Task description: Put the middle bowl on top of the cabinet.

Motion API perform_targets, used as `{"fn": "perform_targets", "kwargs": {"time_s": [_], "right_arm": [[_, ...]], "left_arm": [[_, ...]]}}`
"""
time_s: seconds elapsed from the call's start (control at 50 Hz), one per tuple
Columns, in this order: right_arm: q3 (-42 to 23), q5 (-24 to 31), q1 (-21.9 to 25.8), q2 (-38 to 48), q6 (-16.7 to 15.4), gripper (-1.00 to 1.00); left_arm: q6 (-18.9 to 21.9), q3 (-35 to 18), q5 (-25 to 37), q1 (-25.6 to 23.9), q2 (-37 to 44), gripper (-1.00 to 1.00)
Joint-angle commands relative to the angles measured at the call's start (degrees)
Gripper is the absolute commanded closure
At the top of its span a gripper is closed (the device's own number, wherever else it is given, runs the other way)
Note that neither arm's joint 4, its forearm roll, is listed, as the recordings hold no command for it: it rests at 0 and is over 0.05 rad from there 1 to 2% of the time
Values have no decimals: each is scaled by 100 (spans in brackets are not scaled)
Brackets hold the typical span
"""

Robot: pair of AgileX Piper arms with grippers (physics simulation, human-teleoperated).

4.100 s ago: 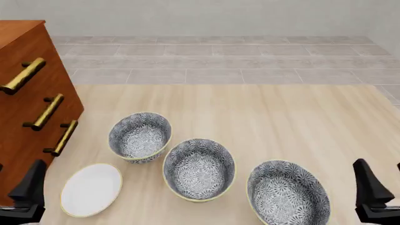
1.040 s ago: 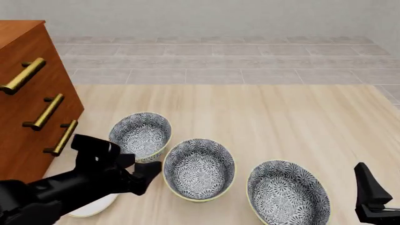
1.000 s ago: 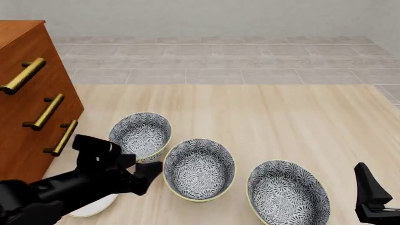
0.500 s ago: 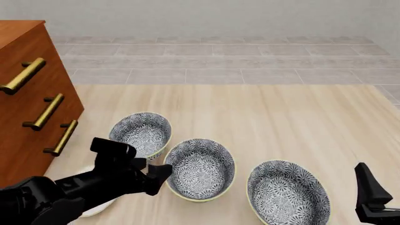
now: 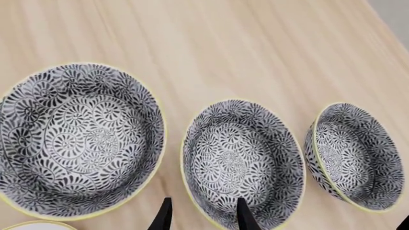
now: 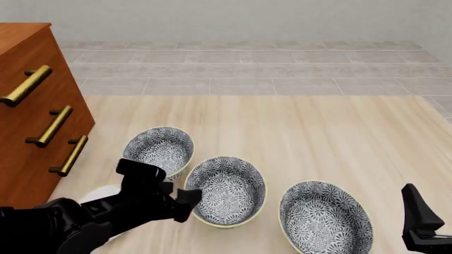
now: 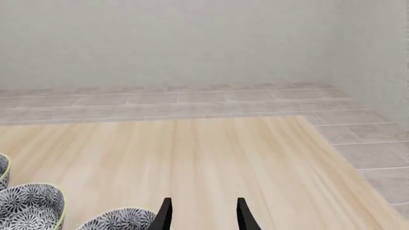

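**At the middle bowl's near rim: a thin edge to catch**

In the front view, the left gripper (image 6: 185, 197) sits at the near-left edge of the middle bowl (image 6: 226, 190), a round deep bowl with a dark grey-and-white floral pattern and a thin yellowish rim. It stands on the pale wooden table (image 6: 297, 132) between two look-alike bowls, close to the left floral bowl (image 6: 159, 153). The tall reddish-brown wooden cabinet (image 6: 32, 111) with brass bar handles stands at far left. The right gripper (image 6: 418, 219) rests at the lower right, well apart from the bowls.

In the left wrist view, the left gripper's (image 5: 203, 215) two fingertips are spread and hold nothing; one lies over the middle bowl's (image 5: 242, 163) inside, the other outside its rim. My judgement: closing too shallow could let the thin wall slip, and a sideways drift could nudge the neighbouring bowl (image 5: 76, 139).

In the right wrist view, the right gripper's (image 7: 202, 214) fingers stand apart, empty, over bare table (image 7: 211, 153).
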Motion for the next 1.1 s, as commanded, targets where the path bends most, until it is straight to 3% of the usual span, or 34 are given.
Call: {"fn": "perform_targets", "kwargs": {"time_s": [0.02, 1.1], "right_arm": [[0, 3, -25, -1, 15, -100], [0, -37, -57, 1, 32, -100]], "left_arm": [[0, -31, -195, -35, 307, -100], [384, -90, -767, -25, 1253, -100]]}}
